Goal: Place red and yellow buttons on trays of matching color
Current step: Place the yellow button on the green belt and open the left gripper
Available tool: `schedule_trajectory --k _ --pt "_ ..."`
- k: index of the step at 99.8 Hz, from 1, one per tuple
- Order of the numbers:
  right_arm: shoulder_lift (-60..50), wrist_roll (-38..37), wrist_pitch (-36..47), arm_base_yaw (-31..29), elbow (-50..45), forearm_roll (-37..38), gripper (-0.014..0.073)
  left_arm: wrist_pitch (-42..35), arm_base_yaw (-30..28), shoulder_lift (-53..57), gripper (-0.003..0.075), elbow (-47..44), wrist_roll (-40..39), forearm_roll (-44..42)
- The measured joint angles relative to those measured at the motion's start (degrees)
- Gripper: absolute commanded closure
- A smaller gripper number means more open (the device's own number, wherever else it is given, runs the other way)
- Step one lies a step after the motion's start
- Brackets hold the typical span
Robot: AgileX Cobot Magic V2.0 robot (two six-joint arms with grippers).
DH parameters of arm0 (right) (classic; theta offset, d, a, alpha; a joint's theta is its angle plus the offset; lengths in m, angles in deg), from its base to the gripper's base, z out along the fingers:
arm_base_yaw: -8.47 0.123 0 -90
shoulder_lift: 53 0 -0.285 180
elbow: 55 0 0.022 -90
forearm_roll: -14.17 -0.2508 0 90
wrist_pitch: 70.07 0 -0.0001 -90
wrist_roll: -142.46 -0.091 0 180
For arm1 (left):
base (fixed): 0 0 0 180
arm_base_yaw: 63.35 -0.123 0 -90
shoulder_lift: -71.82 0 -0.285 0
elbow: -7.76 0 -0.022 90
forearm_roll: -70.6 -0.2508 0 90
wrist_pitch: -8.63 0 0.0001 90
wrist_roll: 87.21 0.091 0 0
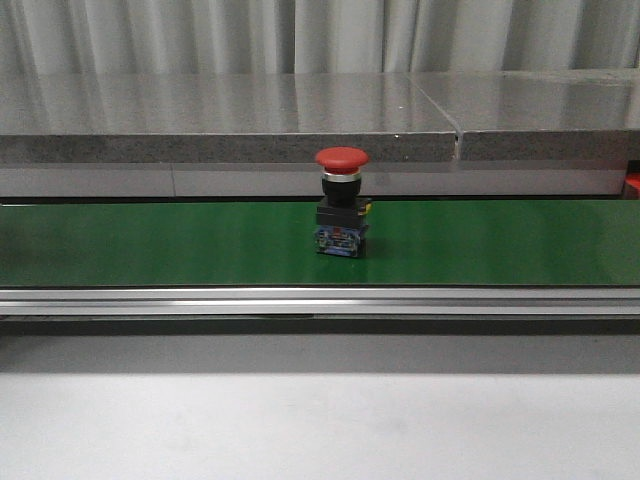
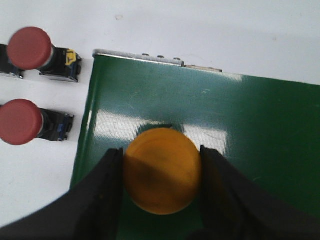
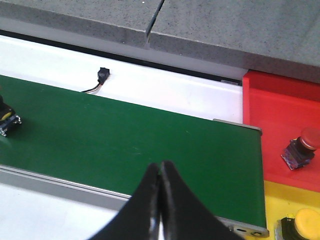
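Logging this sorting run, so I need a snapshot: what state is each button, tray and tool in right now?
Left tool: shut on the yellow button, over the green belt.
Right tool: shut, empty.
Red button on belt: upright, untouched.
Two red buttons beside belt: standing upright.
Red tray: holds one red button.
Yellow tray: holds one yellow button.

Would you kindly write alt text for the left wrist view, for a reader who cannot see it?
The left gripper has its two black fingers on either side of a round yellow push button above the end of a glossy green conveyor belt. Beside the belt, two red mushroom-head push buttons stand upright on a white surface.
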Motion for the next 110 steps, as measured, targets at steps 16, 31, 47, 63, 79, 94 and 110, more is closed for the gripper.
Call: schedule_trajectory --k 16,31,47,63,79,94,110 --pt "0.0 0.0 0.0 0.0 0.0 0.0 0.0662 2.5 0.0 -4.0 0.0734 2.4 1.6 1.3" --pt "0.0 0.0 0.0 0.0 0.0 0.0 0.0662 3.0 0.1 -4.4 0.0584 3.0 2.1 2.1" --pt "0.0 0.0 0.0 0.0 0.0 0.0 0.0662 3.0 0.2 -4.5 0.0197 3.0 4.2 3.1" --pt "0.0 0.0 0.0 0.0 0.0 0.0 0.0662 3.4 0.5 -4.8 0.0037 3.0 6.1 4.0" --pt "0.0 0.0 0.0 0.0 0.0 0.0 0.0662 3.3 2.2 -4.8 0.0041 3.4 7.6 4.1" --pt "0.0 0.0 0.0 0.0 0.0 0.0 0.0662 1.0 5.2 -4.6 0.0041 5.4 9.7 4.1" --pt "0.0 0.0 0.0 0.0 0.0 0.0 0.0662 -0.8 8.7 -3.4 0.0041 7.9 10.5 4.3"
